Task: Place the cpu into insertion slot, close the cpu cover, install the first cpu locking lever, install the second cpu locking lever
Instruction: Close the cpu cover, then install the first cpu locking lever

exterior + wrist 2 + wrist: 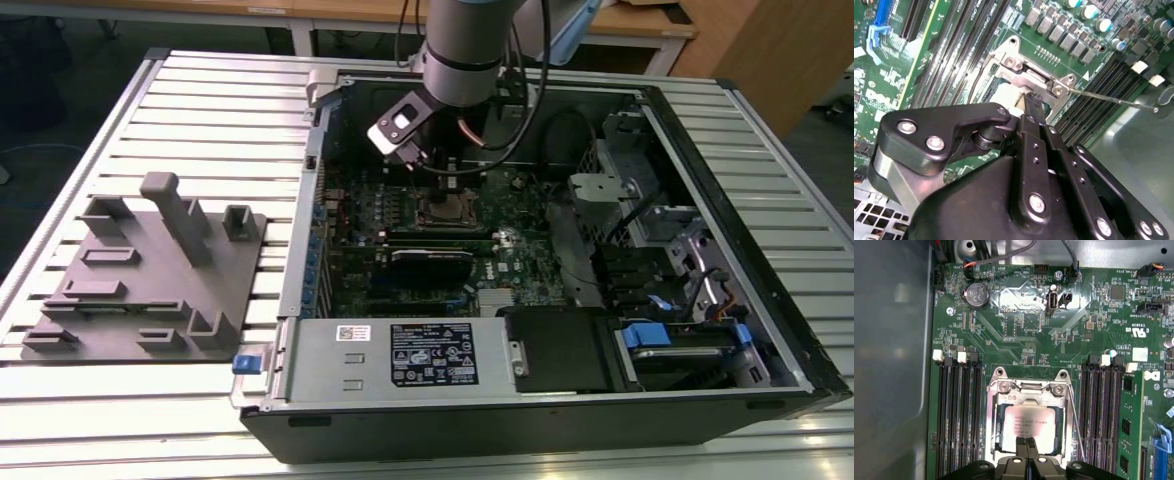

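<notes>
In the first wrist view the cpu (pixel 1029 421) lies flat in the socket, its silver top showing through the window of the cpu cover (pixel 1026 391), which is down over it. The insertion slot's pin field is hidden under the chip. My gripper (pixel 1027 442) is shut, fingertips pressed together over the near edge of the chip and cover, with nothing seen between them. A thin wire locking lever (pixel 1077 427) runs along one side of the socket. In the second wrist view the gripper (pixel 1031 100) points at the socket and a lever (pixel 1114 98) sticks out sideways. The exterior view shows the gripper (pixel 437 175) just above the socket (pixel 447 210).
Long black memory slots (pixel 956 415) flank the socket on both sides, and a coin battery (pixel 977 294) sits beyond it. The open computer case (pixel 747 230) walls in the board, with a power supply (pixel 400 355) in front. A grey fixture plate (pixel 147 270) lies at the exterior view's left.
</notes>
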